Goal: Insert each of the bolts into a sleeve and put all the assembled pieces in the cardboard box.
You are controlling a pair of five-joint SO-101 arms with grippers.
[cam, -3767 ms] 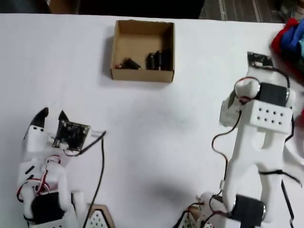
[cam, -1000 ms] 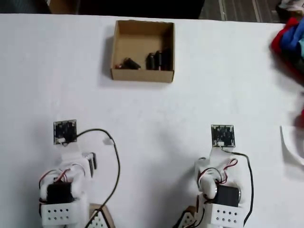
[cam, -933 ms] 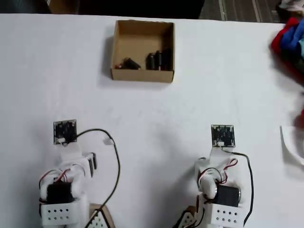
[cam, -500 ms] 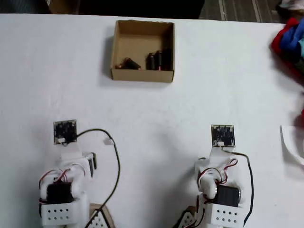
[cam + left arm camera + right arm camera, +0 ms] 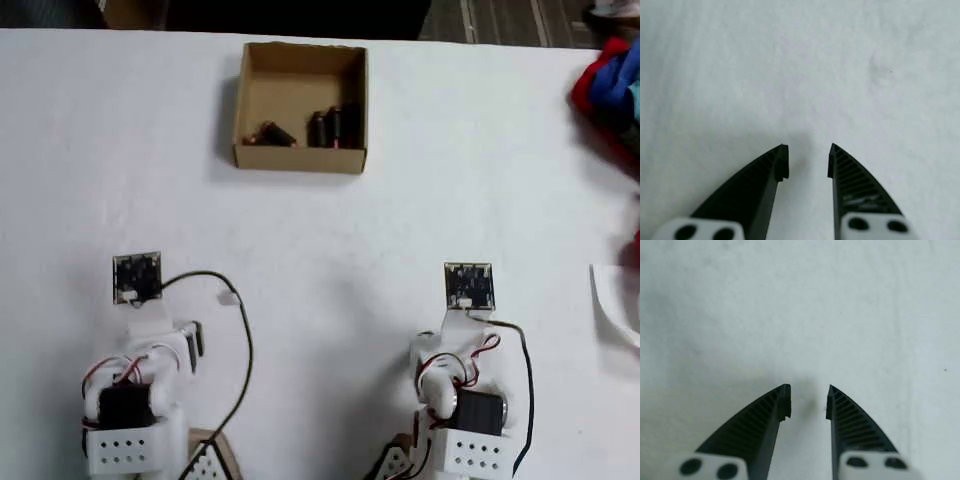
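The cardboard box [image 5: 256,80] stands at the far middle of the white table and holds several dark assembled pieces [image 5: 334,126], with one more piece [image 5: 272,133] lying at its left. Both arms are folded back at the near edge. My left gripper [image 5: 806,161] points straight down at bare table, its black fingers [image 5: 765,187] slightly apart with nothing between them. My right gripper [image 5: 807,401] stands the same way over bare cloth, open a little and holding nothing. In the high view the left arm [image 5: 135,360] is at the near left and the right arm [image 5: 465,370] at the near right.
A heap of red and blue cloth [image 5: 607,82] lies at the far right edge, and a white curved object [image 5: 612,315] sits at the right edge. Two wooden base plates [image 5: 210,460] show at the near edge.
The right arm has drawn back from a stretched-out pose, and the left arm has turned from a tilted one, to folded poses at the near edge; over the last second nothing has moved.
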